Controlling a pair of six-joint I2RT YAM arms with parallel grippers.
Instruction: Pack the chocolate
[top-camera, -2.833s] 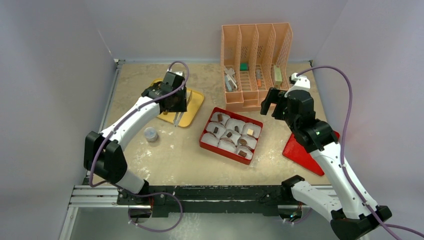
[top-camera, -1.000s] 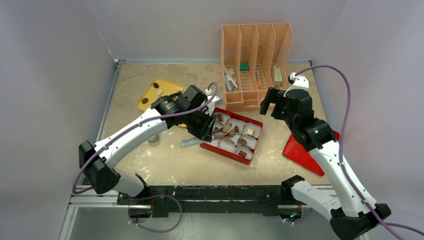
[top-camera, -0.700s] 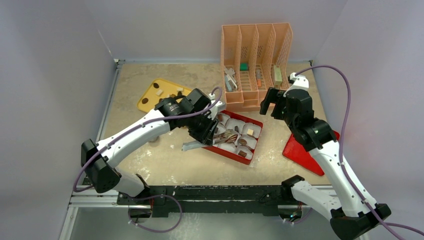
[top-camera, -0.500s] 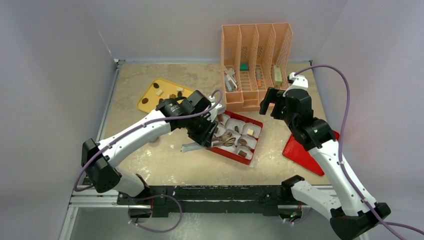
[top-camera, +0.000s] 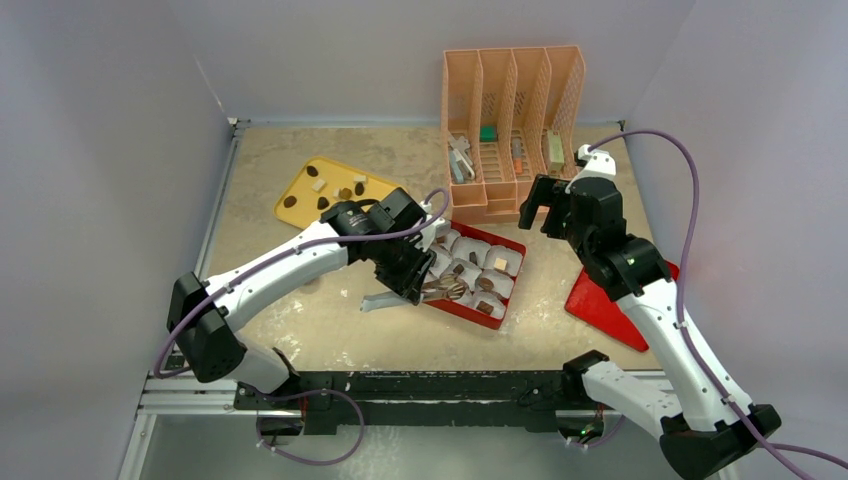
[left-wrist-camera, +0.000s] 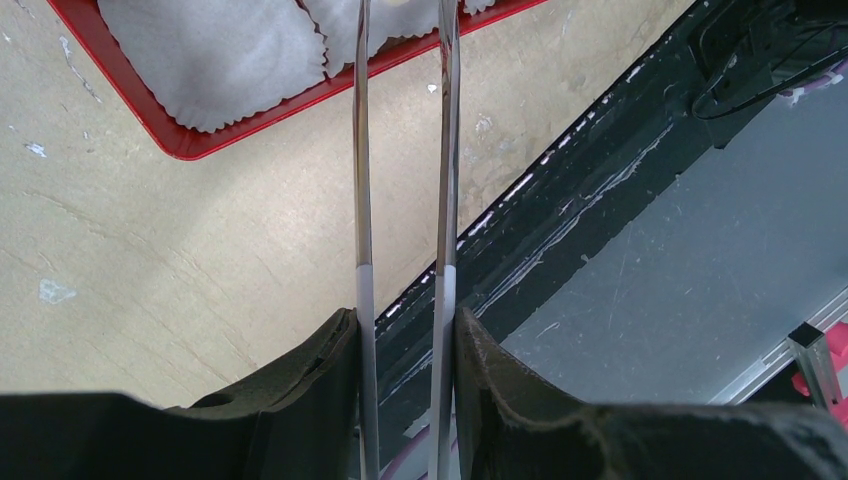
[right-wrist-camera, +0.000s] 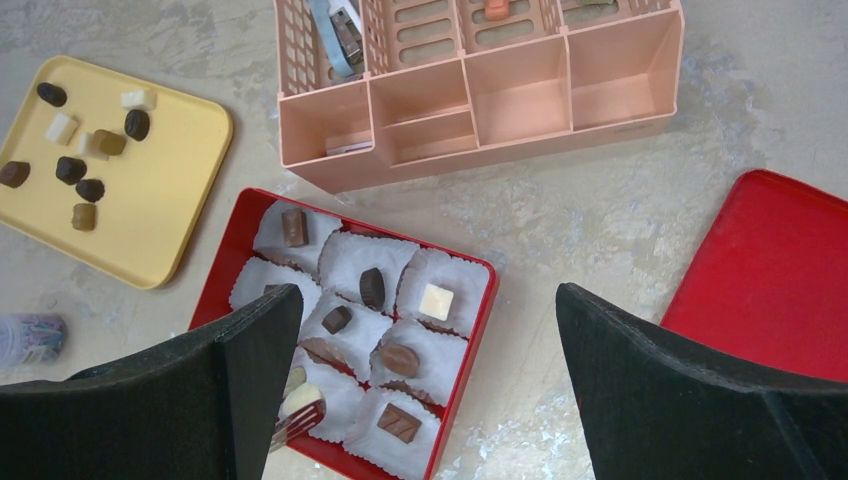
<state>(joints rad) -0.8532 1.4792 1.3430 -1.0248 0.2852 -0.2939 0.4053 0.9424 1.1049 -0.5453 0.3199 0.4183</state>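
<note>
1. Top view: the left gripper (top-camera: 412, 286) is clamping a pair of metal tongs (top-camera: 380, 297). The tongs are lying with their long axis running left to right, back end over the table (top-camera: 300, 320) and tips over the near-left part of the red box (top-camera: 511, 288). The chocolate (top-camera: 500, 263) is sitting partly in the box's white paper cups (top-camera: 470, 248) and partly loose on the yellow tray (top-camera: 335, 172) farther left. The right gripper (top-camera: 542, 218) is hanging spread wide beside the peach organizer (top-camera: 510, 100), holding nothing.
2. Left wrist view: the fingers (left-wrist-camera: 325, 365) are pressing on the two blades of the tongs (left-wrist-camera: 363, 200) from outside. The blades are running straight away, almost parallel with a narrow gap between them, out over the paper cups (left-wrist-camera: 200, 50) in the red box (left-wrist-camera: 190, 145). A cream speck is showing between the blades at the top edge; I cannot tell whether it is pinched.
3. Right wrist view: a cream oval piece (right-wrist-camera: 303, 398) is lying at the tips of the tongs (right-wrist-camera: 298, 422) in the near-left cup, its long axis slanted. A dark oval (right-wrist-camera: 372, 287) is pointing its long axis toward the organizer (right-wrist-camera: 480, 110), and a brown oval (right-wrist-camera: 400, 358) is lying crosswise. Several pieces are resting on the tray (right-wrist-camera: 180, 230).
</note>
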